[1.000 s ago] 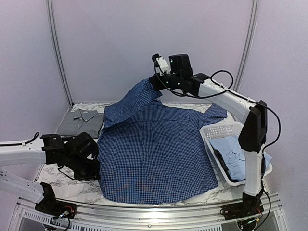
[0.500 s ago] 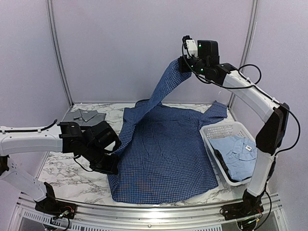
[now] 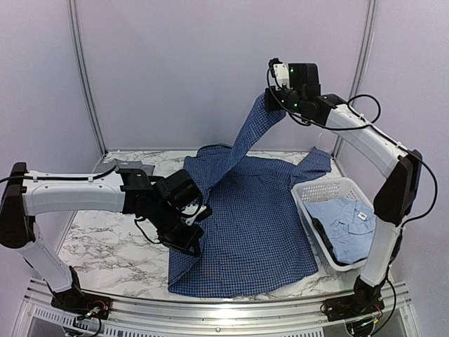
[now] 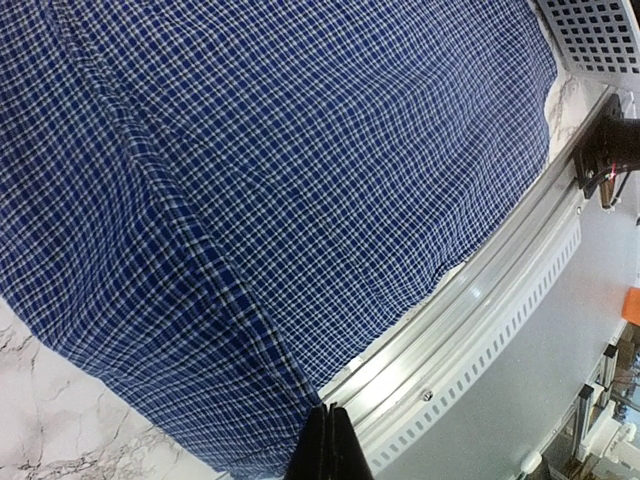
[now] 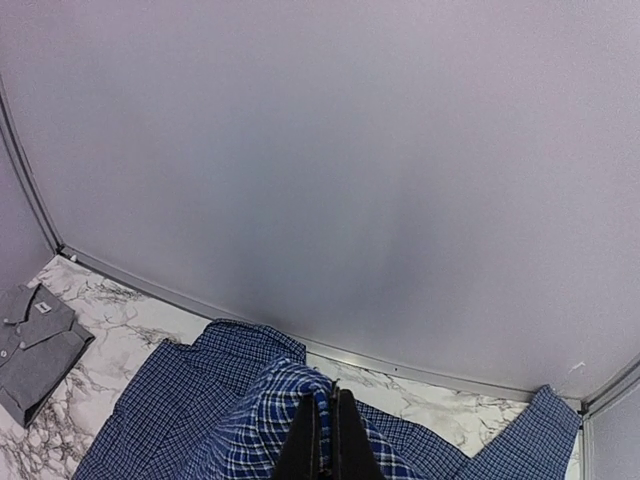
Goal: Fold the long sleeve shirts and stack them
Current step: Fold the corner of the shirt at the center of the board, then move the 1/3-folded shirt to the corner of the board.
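Marbled white tabletop (image 3: 91, 246) fills a booth with plain lilac walls. Spread over its middle, left of the white mesh laundry basket (image 3: 317, 189), lies the dark blue checked shirt (image 3: 259, 210), one sleeve end reaching just behind the basket's back rim. The right gripper (image 3: 271, 97) hangs high above the table, up and back-left of the basket, pinched tight on a bunch of the checked cloth. From it a band of shirt slopes down and left to the table. In the right wrist view its fingers (image 5: 310, 445) meet with blue check bunched between them. The left gripper (image 3: 191, 242) sits low, well left of the basket, on the shirt's left edge near the front hem. The left wrist view shows its fingers (image 4: 316, 450) pressed together where a ridge of the cloth runs into them, close to the metal front rail (image 4: 470, 300). Inside the basket lies the plain light blue shirt (image 3: 344, 221). The folded grey shirt (image 5: 35, 340) rests at the back corner farthest from the basket, apart from the checked one.
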`<state>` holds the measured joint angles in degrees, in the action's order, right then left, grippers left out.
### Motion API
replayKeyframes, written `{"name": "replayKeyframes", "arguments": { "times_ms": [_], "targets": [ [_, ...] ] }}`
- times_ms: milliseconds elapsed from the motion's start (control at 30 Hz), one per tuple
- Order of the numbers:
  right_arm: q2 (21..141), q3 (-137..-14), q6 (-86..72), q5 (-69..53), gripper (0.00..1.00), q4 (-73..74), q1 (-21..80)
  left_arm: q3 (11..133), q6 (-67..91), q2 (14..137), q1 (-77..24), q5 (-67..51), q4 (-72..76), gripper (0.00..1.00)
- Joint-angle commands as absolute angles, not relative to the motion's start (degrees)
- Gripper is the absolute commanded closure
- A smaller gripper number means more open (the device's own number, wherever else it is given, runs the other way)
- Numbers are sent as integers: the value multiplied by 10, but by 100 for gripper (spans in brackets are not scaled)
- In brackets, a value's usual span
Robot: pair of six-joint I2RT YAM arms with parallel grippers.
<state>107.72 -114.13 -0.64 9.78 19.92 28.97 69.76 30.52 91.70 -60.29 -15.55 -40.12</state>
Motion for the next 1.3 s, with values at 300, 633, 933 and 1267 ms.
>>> {"name": "replayKeyframes", "arguments": {
  "times_ms": [300, 633, 933, 1267],
  "targets": [
    [1053, -1106, -33, 45, 100, 224, 284, 704, 261, 984, -615, -229, -375, 100],
    [1024, -1022, -65, -17, 100, 226, 325, 702, 264, 973, -612, -207, -349, 55],
    [994, -895, -102, -24, 100, 189, 354, 765, 306, 940, -493, -53, -330, 47],
    [977, -809, -129, -34, 100, 171, 371, 896, 289, 1066, -337, 89, -249, 54]
  ]
}}
